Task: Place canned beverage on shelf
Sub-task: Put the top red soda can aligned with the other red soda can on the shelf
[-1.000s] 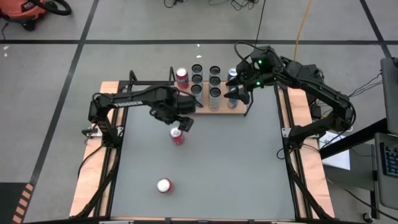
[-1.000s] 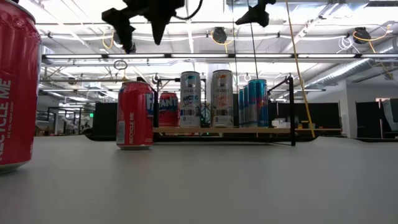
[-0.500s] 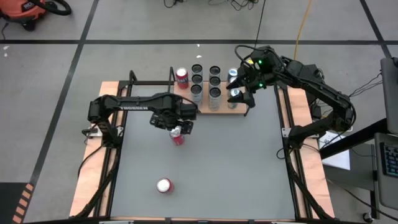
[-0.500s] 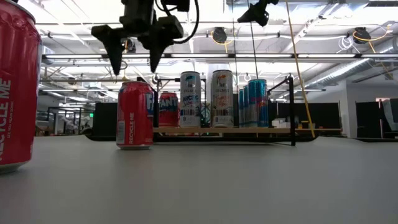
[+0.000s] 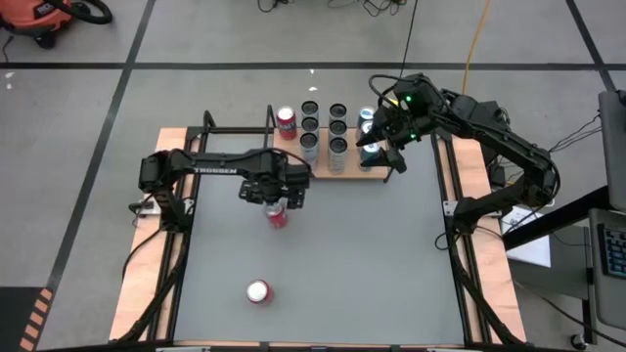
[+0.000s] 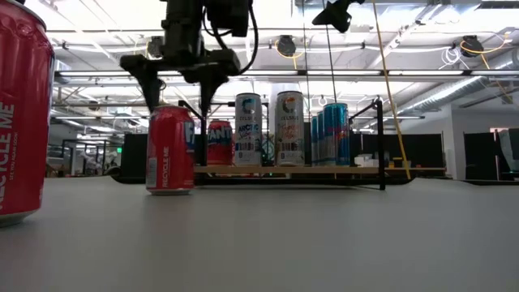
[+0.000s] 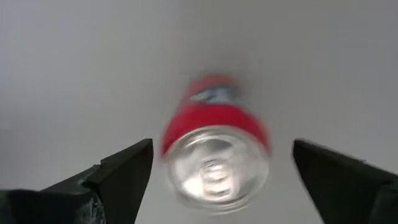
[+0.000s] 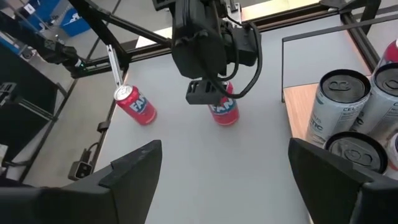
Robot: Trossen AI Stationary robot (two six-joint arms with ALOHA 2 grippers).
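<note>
Since a second ago the left gripper has turned a little and dropped, so its dark fingers now straddle the top of the red can standing mid-table, spread wide and apparently not pinching it. In the low view that can sits a touch further left than before and leans a little. From the left wrist view you look down on its shiny silver lid and glossy red side between the two black fingertips.

Over at the far edge, the right gripper hovers above the end of the shelf, fingers wide with nothing between them. That shelf is a pale wood board with thin black rod frames, loaded with tall slim silver and blue cans. Another red can stands on it at the other end, and a third stands alone near the front of the smooth grey tabletop.
</note>
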